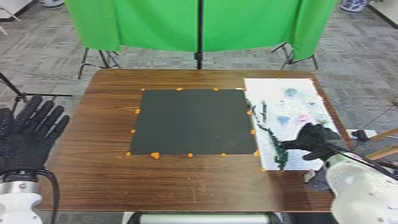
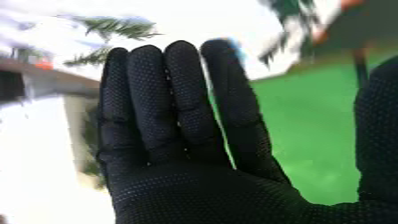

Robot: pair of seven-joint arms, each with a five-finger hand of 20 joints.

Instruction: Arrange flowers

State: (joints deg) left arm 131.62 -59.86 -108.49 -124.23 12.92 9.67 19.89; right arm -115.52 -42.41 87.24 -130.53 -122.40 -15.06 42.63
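Note:
In the head view my right hand (image 1: 311, 140) is over the lower right part of the white sheet (image 1: 311, 95), close beside a dark green stem (image 1: 280, 150) lying along the sheet's left side. Pale blue and pink flowers (image 1: 283, 120) lie farther up the sheet. The right wrist view shows my right hand (image 2: 195, 185) with straight fingers and the thumb held apart, holding nothing; blurred green sprigs (image 2: 120, 27) lie beyond the fingertips. My left hand (image 1: 27, 132) is off the table's left edge, fingers straight and spread.
A dark square mat (image 1: 194, 122) edged with small orange markers lies mid-table (image 1: 98, 175). A green cloth (image 1: 142, 25) hangs on stands behind the table. Light brown rods (image 1: 382, 135) stand out near my right arm.

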